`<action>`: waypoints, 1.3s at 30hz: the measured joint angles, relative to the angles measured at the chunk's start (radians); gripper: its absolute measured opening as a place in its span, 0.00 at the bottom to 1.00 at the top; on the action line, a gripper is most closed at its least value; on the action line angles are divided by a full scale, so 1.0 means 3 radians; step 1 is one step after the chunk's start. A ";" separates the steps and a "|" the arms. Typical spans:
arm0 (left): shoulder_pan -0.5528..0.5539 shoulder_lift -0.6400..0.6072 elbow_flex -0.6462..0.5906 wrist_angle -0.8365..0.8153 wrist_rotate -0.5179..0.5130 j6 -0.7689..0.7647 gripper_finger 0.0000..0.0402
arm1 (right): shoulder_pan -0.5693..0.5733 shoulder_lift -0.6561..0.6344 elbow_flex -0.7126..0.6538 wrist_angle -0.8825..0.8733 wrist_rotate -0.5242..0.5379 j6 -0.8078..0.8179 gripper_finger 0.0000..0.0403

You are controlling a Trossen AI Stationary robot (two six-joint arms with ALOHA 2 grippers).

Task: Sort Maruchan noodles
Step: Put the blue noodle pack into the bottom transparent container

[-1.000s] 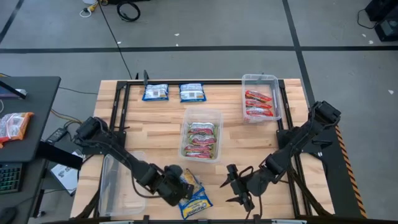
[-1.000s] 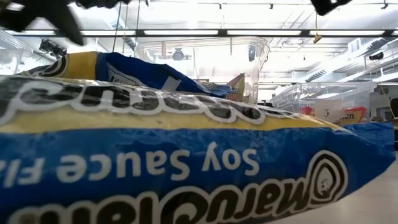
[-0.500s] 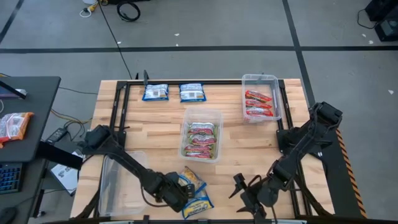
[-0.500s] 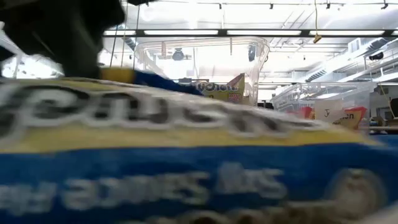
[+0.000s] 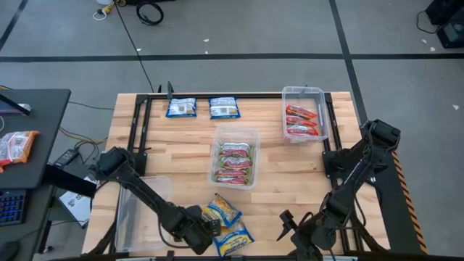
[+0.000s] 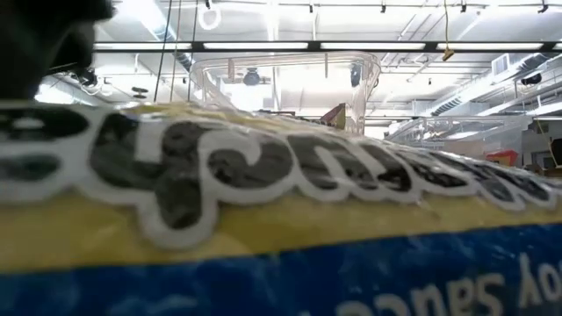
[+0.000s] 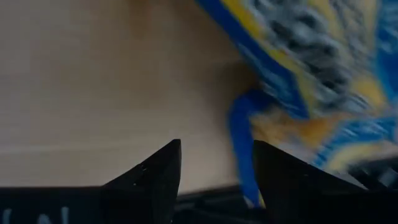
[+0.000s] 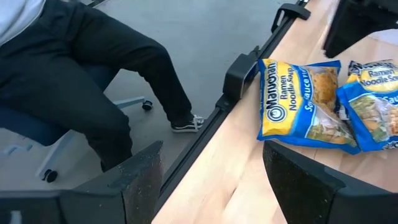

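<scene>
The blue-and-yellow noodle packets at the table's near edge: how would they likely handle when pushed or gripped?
The blue-and-yellow packets look glossy and crinkly, so they probably slide easily on the wooden table. They lie flat, so a push should shift rather than tip them. Their thin ends likely flex when pinched.

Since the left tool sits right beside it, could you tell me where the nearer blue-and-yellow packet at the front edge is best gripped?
Probably the crimped end seam. The packet lies flat on the table, its middle puffed, so only an edge offers something thin to pinch. The left tool, open, would come in low from the packet's left, away from the second packet just behind it.
</scene>
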 joint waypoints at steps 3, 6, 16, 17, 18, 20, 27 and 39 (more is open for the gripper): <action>0.0034 0.0000 -0.0001 -0.0074 -0.0155 -0.0023 0.50 | 0.0012 0.0000 0.0000 -0.0003 0.0001 0.0000 0.68; 0.0105 0.0000 -0.0001 0.0036 -0.0305 0.0042 0.50 | 0.0010 0.0000 0.0000 -0.0003 0.0013 0.0024 0.68; 0.0159 0.0000 -0.0001 0.0066 -0.0587 0.0121 0.50 | 0.0010 0.0000 0.0000 -0.0006 0.0032 0.0114 0.67; 0.0157 0.0000 -0.0001 0.0067 -0.0677 0.0128 0.50 | 0.0010 0.0000 0.0000 -0.0011 0.0032 0.0133 0.67; 0.0145 0.0000 -0.0001 0.0068 -0.0801 0.0128 0.50 | 0.0011 0.0000 0.0000 -0.0022 0.0032 0.0152 0.67; 0.0098 0.0000 -0.0001 0.0076 -0.1163 -0.0049 0.50 | 0.0011 0.0000 0.0000 -0.0051 0.0032 0.0174 0.67; 0.0035 0.0015 0.0000 0.0148 -0.1585 -0.0123 0.50 | 0.0010 0.0000 0.0000 -0.0089 0.0029 0.0189 0.67; 0.0110 0.0071 0.0002 0.0141 -0.1377 -0.0077 0.50 | 0.0010 0.0000 0.0000 -0.0079 0.0011 0.0212 0.67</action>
